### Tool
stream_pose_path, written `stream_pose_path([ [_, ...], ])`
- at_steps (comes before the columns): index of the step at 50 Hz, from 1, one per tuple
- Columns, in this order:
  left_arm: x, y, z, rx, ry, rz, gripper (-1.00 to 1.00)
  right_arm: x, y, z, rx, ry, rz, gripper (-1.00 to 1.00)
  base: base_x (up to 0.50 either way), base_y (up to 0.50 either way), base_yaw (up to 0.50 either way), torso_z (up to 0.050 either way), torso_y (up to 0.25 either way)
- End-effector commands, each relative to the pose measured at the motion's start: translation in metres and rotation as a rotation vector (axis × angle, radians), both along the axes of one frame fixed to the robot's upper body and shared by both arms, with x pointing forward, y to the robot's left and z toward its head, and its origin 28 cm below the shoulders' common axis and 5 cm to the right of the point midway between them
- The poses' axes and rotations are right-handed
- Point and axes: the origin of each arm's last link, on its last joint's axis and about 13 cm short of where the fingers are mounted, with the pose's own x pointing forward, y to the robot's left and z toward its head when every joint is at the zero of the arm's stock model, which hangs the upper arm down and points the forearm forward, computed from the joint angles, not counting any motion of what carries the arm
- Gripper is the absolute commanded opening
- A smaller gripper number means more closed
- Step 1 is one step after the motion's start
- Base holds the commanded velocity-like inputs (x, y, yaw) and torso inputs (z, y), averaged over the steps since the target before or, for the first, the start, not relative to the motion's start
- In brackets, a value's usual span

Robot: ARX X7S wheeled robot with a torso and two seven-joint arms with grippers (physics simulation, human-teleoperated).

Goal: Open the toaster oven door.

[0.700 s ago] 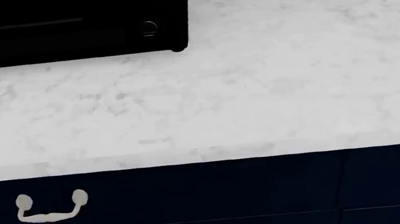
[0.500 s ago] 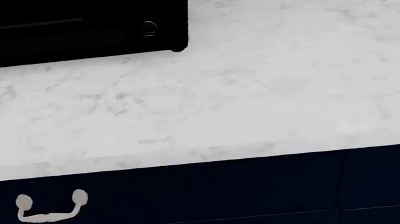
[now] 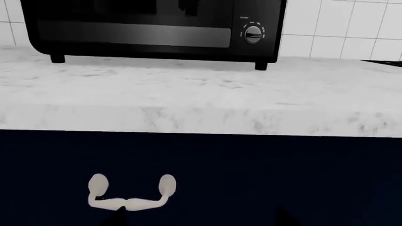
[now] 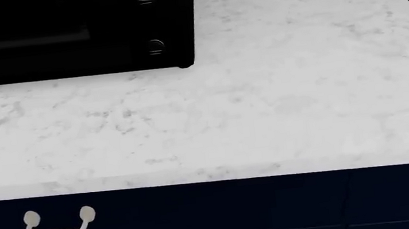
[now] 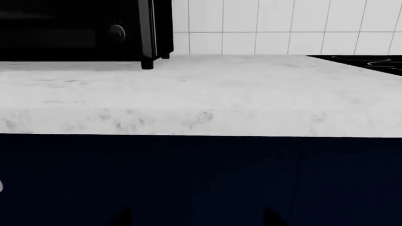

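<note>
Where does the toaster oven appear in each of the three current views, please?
Head view: the toaster oven fills the upper left corner, cut off by the frame's top and left edges.
Left wrist view: it spans the top, sitting on the marble counter, one knob showing.
Right wrist view: only its right end shows, upper left.
Shared landmark: the marble counter, in all three views.

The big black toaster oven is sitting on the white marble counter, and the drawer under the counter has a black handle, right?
Not quite. The toaster oven does sit on the white marble counter, but the handle on the navy drawer below is white, not black. The left wrist view shows it clearly, pale against the dark drawer front.
</note>
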Motion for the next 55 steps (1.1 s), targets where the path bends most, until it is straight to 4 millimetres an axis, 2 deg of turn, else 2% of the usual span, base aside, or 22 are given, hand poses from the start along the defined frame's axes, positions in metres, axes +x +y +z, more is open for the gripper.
stream_pose_path([
  [1,-0.001,-0.001,0.001,-0.011,0.001,-0.013,1.00,0.000,0.001,0.000,0.003,0.002,0.006,1.00,0.00,0.00,0.00,0.050,0.053],
  [18,0.000,-0.002,0.001,-0.019,0.006,-0.027,1.00,0.001,0.001,-0.001,0.012,0.004,0.011,1.00,0.00,0.00,0.00,0.050,0.051],
  [24,-0.001,-0.002,0.007,-0.017,-0.003,-0.045,1.00,0.002,0.000,0.009,0.011,-0.010,0.014,1.00,0.00,0.00,0.00,0.050,0.050],
  [29,0.004,0.002,0.031,-0.007,0.002,-0.031,1.00,0.010,-0.007,0.039,-0.011,-0.067,0.012,1.00,0.00,0.00,0.00,0.008,0.000],
  [34,0.013,0.011,0.052,0.016,0.001,-0.025,1.00,0.018,-0.014,0.061,-0.021,-0.099,0.012,1.00,0.00,0.00,0.00,0.000,0.000],
  [45,0.040,0.026,0.116,-0.014,-0.052,-0.024,1.00,0.039,-0.024,0.110,-0.025,-0.151,0.033,1.00,0.00,0.00,0.00,0.000,0.000],
  [50,0.053,0.032,0.138,0.019,-0.090,-0.028,1.00,0.051,-0.029,0.128,-0.017,-0.150,0.046,1.00,0.00,0.00,0.00,0.000,0.000],
  [55,0.063,0.036,0.150,0.016,-0.090,-0.035,1.00,0.063,-0.033,0.147,-0.041,-0.159,0.048,1.00,0.00,0.00,0.00,0.000,0.000],
])
